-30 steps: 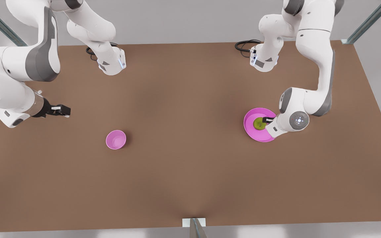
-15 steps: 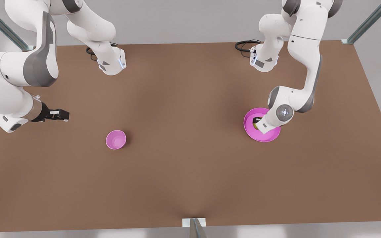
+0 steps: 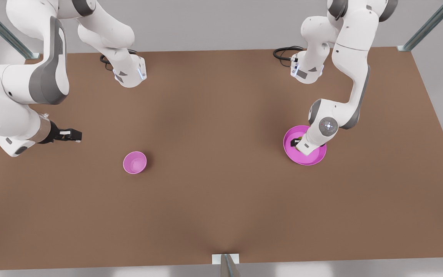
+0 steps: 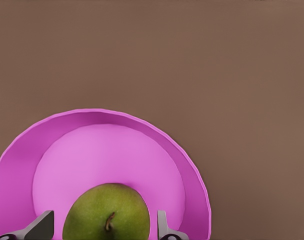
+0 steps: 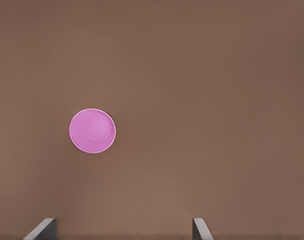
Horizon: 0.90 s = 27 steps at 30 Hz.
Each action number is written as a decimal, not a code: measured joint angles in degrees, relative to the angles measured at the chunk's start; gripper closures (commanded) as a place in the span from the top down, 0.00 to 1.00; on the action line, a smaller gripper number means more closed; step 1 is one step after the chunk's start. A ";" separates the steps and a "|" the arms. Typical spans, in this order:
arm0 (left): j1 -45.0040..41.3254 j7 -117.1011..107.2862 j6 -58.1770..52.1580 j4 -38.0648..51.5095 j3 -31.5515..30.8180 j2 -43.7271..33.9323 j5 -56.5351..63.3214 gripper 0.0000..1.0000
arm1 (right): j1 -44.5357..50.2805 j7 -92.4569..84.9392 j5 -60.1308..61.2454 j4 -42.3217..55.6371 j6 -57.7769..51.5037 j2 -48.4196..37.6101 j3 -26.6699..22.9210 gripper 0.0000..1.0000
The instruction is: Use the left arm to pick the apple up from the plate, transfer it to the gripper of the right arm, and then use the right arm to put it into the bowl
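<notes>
In the left wrist view the left end effector (image 4: 101, 227) is straddling the green apple (image 4: 106, 212), its fingers (image 4: 40, 226) spread wide with a gap on either side of the fruit. The apple is sitting on the pink plate (image 4: 21, 155), at the front view's right on the brown tabletop (image 3: 221, 200). Well apart, the small pink bowl (image 3: 134, 162) is standing at the front view's left. Beyond it, the right end effector (image 3: 73, 135) is hovering above the tabletop with fingers (image 5: 41, 229) spread wide, waiting.
</notes>
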 measured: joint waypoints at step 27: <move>0.25 -0.76 1.76 -1.01 0.00 2.71 0.44 1.00 | 0.26 0.14 -0.02 0.19 -0.52 0.88 0.00 1.00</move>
